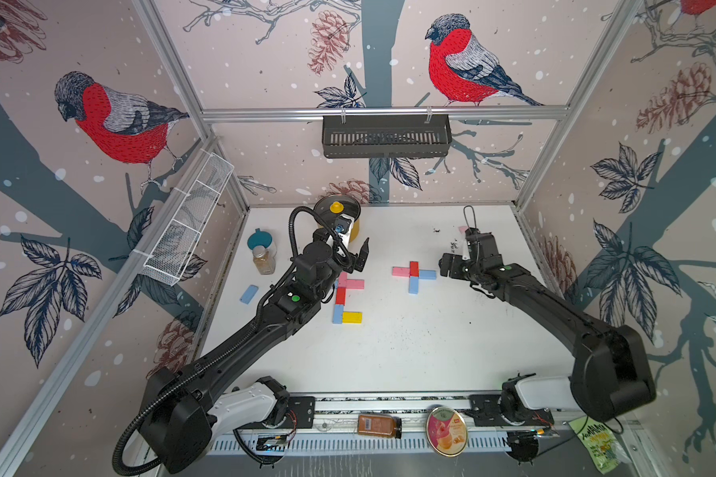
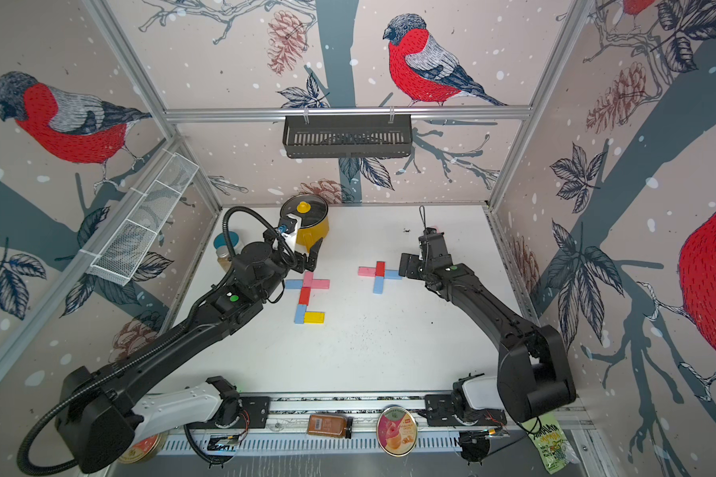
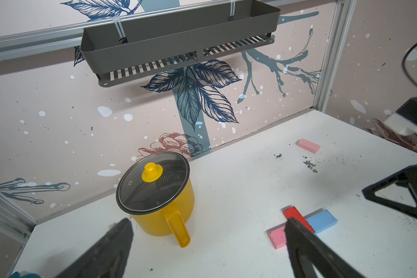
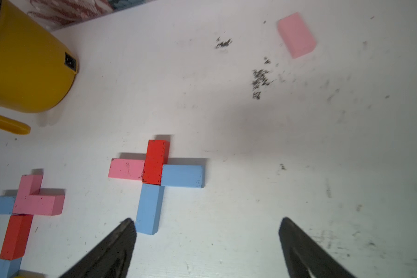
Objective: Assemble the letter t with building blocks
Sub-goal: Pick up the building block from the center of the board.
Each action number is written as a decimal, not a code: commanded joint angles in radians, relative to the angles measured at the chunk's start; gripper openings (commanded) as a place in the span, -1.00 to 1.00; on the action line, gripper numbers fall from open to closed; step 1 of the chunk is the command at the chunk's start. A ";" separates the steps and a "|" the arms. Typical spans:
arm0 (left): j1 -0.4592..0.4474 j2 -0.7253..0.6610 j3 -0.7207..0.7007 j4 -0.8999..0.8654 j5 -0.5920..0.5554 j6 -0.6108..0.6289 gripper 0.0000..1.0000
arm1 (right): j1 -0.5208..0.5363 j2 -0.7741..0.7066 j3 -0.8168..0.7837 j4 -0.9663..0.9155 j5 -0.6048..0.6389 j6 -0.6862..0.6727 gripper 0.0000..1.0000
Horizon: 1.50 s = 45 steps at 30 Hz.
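Our right end effector [image 4: 206, 223] stands spread and empty just beside the block cross [image 4: 155, 163] on the desk [image 4: 226, 120]; our left end effector [image 3: 208, 221], also spread, hovers near the taller block figure [image 1: 340, 295].

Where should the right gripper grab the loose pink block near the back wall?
Across its two long side faces, near the middle, coming straight down from above. The loose pink block lies flat with nothing touching it, so both long sides are free and its narrow width should fit the open right gripper.
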State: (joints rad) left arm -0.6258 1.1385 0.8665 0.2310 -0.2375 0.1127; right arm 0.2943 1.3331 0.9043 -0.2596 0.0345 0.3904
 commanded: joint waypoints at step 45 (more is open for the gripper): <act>-0.101 -0.154 0.044 -0.042 0.109 -0.035 0.95 | -0.373 0.977 0.901 -0.081 -0.218 -0.324 0.51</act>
State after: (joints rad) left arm -0.7250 0.9974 0.9100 0.2173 -0.1509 0.0902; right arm -0.0807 2.2955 1.7817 -0.3187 -0.1543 0.0761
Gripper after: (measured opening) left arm 0.976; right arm 0.758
